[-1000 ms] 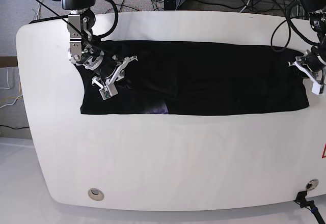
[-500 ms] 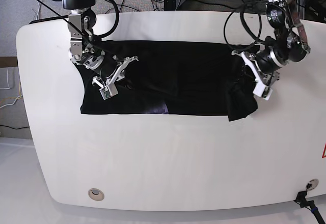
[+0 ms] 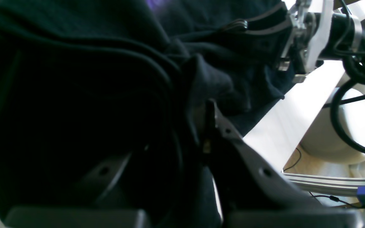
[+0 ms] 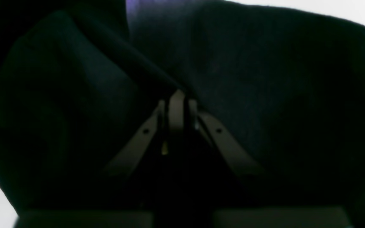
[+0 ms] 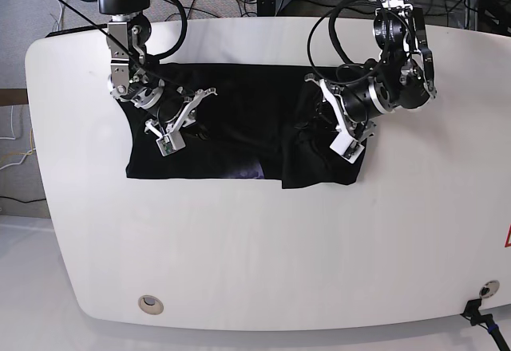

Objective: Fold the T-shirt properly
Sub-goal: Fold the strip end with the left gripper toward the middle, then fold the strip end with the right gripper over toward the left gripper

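black cloth: t-shirt [image 5: 239,132] on white surface [image 5: 263,247] | soft, limp, light; best pinched at hems | left gripper [image 5: 339,128] pinching folded-over end | right gripper [image 5: 172,128] pressed together on cloth

The T-shirt [image 5: 239,120] is showing plain black across nearly all its cloth, with a small purple patch [image 5: 253,170] peeking at its near edge. The table [image 5: 255,255] beneath is lying glossy white. The gripper fingers [image 5: 177,120] are gleaming white and silver.
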Motion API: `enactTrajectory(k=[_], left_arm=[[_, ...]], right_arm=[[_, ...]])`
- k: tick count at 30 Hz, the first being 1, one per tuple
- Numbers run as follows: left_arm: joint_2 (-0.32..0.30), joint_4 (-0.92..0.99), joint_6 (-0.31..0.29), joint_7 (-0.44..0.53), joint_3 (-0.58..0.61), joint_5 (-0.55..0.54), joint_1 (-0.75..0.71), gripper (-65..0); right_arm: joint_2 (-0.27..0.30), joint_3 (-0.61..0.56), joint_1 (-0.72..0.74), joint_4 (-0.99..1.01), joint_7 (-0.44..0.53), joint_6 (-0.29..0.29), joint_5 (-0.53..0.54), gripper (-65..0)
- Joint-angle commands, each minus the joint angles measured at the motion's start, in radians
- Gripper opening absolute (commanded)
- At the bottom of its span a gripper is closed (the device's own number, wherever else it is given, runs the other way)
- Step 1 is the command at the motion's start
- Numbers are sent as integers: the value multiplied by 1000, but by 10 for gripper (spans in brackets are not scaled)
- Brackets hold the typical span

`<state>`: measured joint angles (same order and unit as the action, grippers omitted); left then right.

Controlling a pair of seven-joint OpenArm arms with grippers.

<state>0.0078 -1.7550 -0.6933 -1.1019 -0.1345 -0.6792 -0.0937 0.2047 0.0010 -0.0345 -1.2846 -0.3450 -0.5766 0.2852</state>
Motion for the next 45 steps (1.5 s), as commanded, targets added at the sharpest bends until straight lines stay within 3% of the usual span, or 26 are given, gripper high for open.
enactTrajectory(k=[1,3,7,10,17,22,28,34,39,43,45], left_arm=[[2,-26,-5,-17,28,-35,13,-521],[19,-29,-5,-28,51,-90,10,-466],[25,-82,-5,-30,94,-216,8,-471],[21,-104,-5,-30,97,-251,10,-471],[-136,-99,-5,-27,-86,-247,59,-471],[-254,-23,-5,56,-146,-90,84,-471],[-257,89,-5,98,-100,82,70,-471],[-257,185,-5,213,-17,117,44,-471],[-256,186,-5,225,-15,140,30,-471],[-259,186,-5,225,-20,140,27,-471],[-260,186,-5,225,-20,140,27,-471]], right_arm=[[0,-11,-28,20,-173,25,-117,-650],[-14,-11,-28,20,-173,25,-120,-650],[-18,-11,-28,20,-174,25,-122,-650],[-20,-11,-29,20,-176,25,-122,-650],[-18,-11,-29,20,-176,25,-122,-650],[-20,-11,-29,16,-176,25,-120,-650],[-21,-6,-58,-203,-230,31,-116,-642],[-95,70,-63,-517,-406,31,-116,-371],[-169,262,-54,-682,-515,27,-116,-157],[-192,485,-28,-659,-526,23,-105,-119],[-185,564,-28,-639,-532,23,-20,-119]])
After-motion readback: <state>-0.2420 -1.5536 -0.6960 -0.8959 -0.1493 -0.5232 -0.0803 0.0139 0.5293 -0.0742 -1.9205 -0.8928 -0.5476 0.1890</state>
